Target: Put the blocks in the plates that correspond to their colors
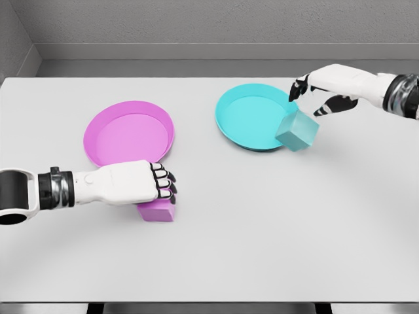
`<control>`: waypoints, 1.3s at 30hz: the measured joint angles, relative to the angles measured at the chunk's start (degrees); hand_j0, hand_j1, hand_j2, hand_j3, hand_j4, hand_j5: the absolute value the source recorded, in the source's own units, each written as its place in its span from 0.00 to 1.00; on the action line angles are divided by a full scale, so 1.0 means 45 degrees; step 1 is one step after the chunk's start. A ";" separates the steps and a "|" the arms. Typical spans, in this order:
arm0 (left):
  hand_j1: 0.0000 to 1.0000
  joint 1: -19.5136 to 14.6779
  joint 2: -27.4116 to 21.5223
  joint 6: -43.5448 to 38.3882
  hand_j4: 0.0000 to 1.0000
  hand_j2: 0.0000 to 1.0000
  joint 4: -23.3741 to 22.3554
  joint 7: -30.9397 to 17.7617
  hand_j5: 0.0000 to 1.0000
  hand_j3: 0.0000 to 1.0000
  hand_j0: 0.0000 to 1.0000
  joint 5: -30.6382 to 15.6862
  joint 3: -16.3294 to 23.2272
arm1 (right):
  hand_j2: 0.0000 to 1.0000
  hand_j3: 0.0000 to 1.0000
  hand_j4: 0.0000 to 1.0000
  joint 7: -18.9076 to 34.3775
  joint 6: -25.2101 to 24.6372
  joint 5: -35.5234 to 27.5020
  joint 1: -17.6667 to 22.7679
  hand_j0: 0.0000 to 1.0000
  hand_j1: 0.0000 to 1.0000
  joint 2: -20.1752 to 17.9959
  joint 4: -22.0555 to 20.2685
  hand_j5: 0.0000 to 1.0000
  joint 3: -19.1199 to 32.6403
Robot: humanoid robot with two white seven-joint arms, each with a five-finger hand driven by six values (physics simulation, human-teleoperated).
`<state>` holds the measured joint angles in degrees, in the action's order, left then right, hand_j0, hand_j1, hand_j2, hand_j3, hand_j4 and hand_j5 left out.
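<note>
The left hand (134, 183) reaches in from the lower left, low over the white table (262, 229), its fingers (163, 184) curled down over the top of the pink block (157, 210). The block shows just beneath and slightly ahead of the palm, its lower edge and right corner clear of the hand; the fingers appear closed on it, though whether it is lifted or rests on the table cannot be told. Directly beyond this hand, touching its back edge in the picture, lies the pink plate (118, 134), with nothing in it. The right hand (321, 91) comes in from the upper right, fingers loosely spread and pointing down and leftward, holding nothing. Just below its fingertips sits the teal block (298, 131), tilted, with one corner resting over the near right rim of the teal plate (245, 114) and the rest hanging out toward the table; a narrow gap shows between the fingertips and the block. The teal plate lies to the left of and just below this hand, its dish otherwise bare. The two hands are well apart, one at each plate.
</note>
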<state>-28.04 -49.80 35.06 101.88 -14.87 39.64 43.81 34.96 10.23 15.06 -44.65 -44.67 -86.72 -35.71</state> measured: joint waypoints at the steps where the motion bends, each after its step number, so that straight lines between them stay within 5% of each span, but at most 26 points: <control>1: 0.53 0.0000 0.0001 0.0002 0.53 0.53 -0.0002 0.0007 0.53 0.53 0.53 -0.0004 0.0000 | 0.53 0.53 0.53 0.0003 -0.0101 0.0000 -0.0254 0.53 0.53 0.0190 0.0092 0.53 -0.0145; 4: 0.50 -0.0078 0.0001 0.0002 0.50 0.50 -0.0004 0.0030 0.50 0.50 0.50 -0.0040 -0.0005 | 0.62 0.62 0.62 0.0009 -0.0338 -0.0004 -0.0333 0.62 0.62 0.0540 0.0248 0.62 -0.0405; 5: 0.50 -0.0098 -0.0003 0.0000 0.50 0.50 -0.0005 0.0042 0.50 0.50 0.50 -0.0063 -0.0009 | 0.93 0.93 0.93 0.0010 -0.0378 -0.0004 -0.0313 0.93 0.93 0.0571 0.0273 0.93 -0.0446; 6: 0.50 -0.0137 -0.0007 -0.0001 0.50 0.50 -0.0006 0.0049 0.50 0.50 0.50 -0.0104 -0.0013 | 1.00 1.00 1.00 0.0011 -0.0410 -0.0017 -0.0294 1.00 1.00 0.0581 0.0293 1.00 -0.0465; 10: 0.50 -0.0430 -0.0062 -0.0003 0.50 0.50 -0.0028 0.0079 0.50 0.50 0.50 -0.0378 -0.0023 | 1.00 1.00 1.00 0.0013 -0.0369 -0.0045 -0.0157 1.00 1.00 0.0309 0.0199 1.00 -0.0387; 14: 0.50 -0.0820 -0.0127 -0.0002 0.50 0.50 -0.0081 0.0085 0.50 0.50 0.50 -0.0755 -0.0089 | 1.00 1.00 1.00 0.0016 0.0142 -0.0052 0.1327 1.00 1.00 -0.0662 -0.0192 1.00 0.0624; 20: 0.50 -0.1484 -0.0117 0.0000 0.50 0.50 -0.0622 0.0084 0.50 0.50 0.50 -0.1112 -0.0199 | 1.00 1.00 1.00 0.0014 0.0747 -0.0067 0.1640 1.00 1.00 -0.1235 -0.0384 1.00 0.1267; 39: 0.51 -0.3203 0.1397 0.0005 0.51 0.51 -0.5302 0.0041 0.51 0.51 0.51 -0.1422 -0.0516 | 1.00 1.00 1.00 0.0013 0.0825 -0.0070 0.2089 1.00 1.00 -0.1177 -0.0680 1.00 0.0861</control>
<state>-42.45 -43.51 35.08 78.03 -14.69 33.24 41.48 35.02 13.95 14.75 -35.24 -49.97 -89.78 -31.84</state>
